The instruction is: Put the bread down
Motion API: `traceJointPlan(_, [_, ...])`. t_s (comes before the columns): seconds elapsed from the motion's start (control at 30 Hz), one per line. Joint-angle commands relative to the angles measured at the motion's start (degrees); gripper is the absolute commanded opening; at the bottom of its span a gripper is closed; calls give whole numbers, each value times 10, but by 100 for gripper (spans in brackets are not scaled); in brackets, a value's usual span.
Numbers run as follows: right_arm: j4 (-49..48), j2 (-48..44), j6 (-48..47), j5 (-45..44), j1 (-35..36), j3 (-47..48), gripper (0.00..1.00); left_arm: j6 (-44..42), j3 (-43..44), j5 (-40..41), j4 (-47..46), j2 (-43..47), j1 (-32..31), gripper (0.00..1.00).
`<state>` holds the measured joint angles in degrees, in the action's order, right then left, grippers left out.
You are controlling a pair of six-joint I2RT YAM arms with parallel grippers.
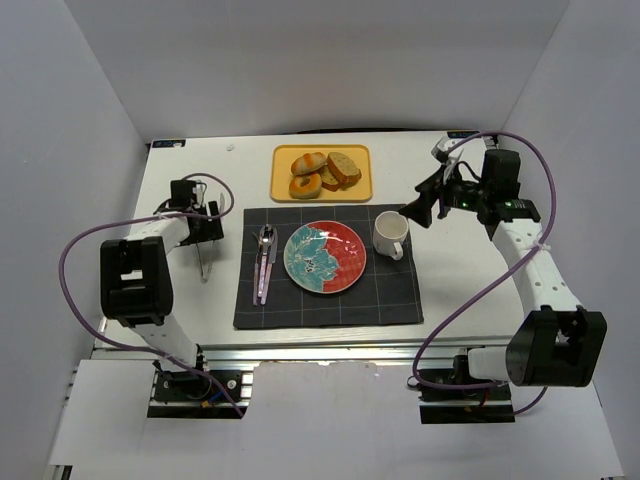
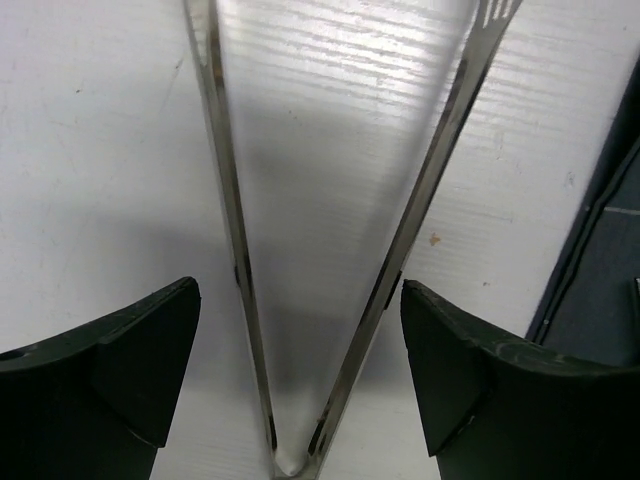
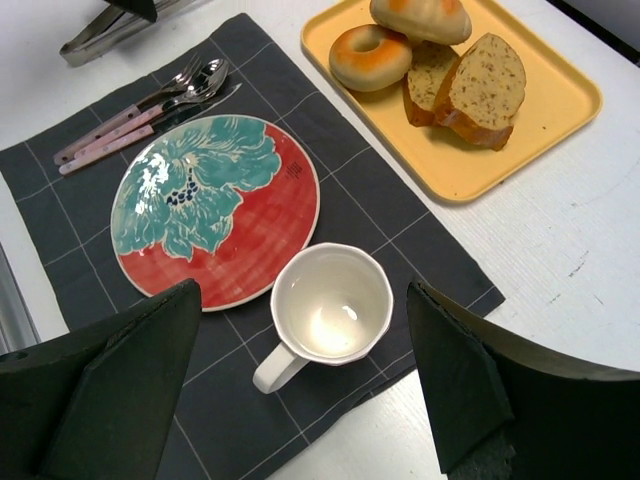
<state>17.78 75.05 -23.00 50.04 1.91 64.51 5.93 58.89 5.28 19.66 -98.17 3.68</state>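
Note:
The bread, a small golden-orange ring (image 1: 305,185) (image 3: 370,56), lies on the yellow tray (image 1: 283,158) (image 3: 540,120) next to a round bun (image 3: 420,17) and brown-crusted slices (image 3: 480,85). A red and teal plate (image 1: 325,257) (image 3: 215,208) sits bare on the dark placemat (image 1: 330,305). My left gripper (image 1: 203,232) (image 2: 300,370) is open at the table's left, its fingers either side of metal tongs (image 2: 425,190) (image 1: 203,260) without touching them. Open too, my right gripper (image 1: 415,210) (image 3: 305,370) hangs over a white mug (image 1: 390,235) (image 3: 333,302), holding nothing.
Pink-handled cutlery (image 1: 265,260) (image 3: 140,110) lies on the mat left of the plate. The mug stands at the mat's right edge, close to the plate. White walls enclose the table on three sides.

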Motion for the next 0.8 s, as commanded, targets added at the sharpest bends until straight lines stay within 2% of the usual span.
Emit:
traceJointPlan(0.0, [-39, 5, 27, 26, -5, 31, 87, -18, 17, -22, -5, -7, -2, 88])
traceJointPlan(0.13, [-47, 17, 36, 29, -7, 39, 87, -30, 14, -94, -3, -32, -2, 80])
traceJointPlan(0.4, [-59, 20, 51, 35, -8, 37, 87, -17, -18, -81, -26, -32, 1, 68])
traceJointPlan(0.43, [-61, 19, 54, 36, -9, 35, 87, -14, -23, -79, -28, -28, 2, 64])
traceJointPlan(0.47, [-64, 18, 56, 36, -9, 33, 87, -8, -29, -77, -30, -26, 3, 52])
traceJointPlan(0.57, [-65, 16, 59, 38, -10, 30, 87, 6, -39, -77, -39, 3, 4, 35])
traceJointPlan(0.7, [-66, 12, 60, 40, -13, 28, 87, 50, -19, -112, -33, 77, 0, 24])
traceJointPlan(0.77, [-69, 11, 64, 42, -13, 26, 87, 73, -7, -162, -37, 126, -12, 23])
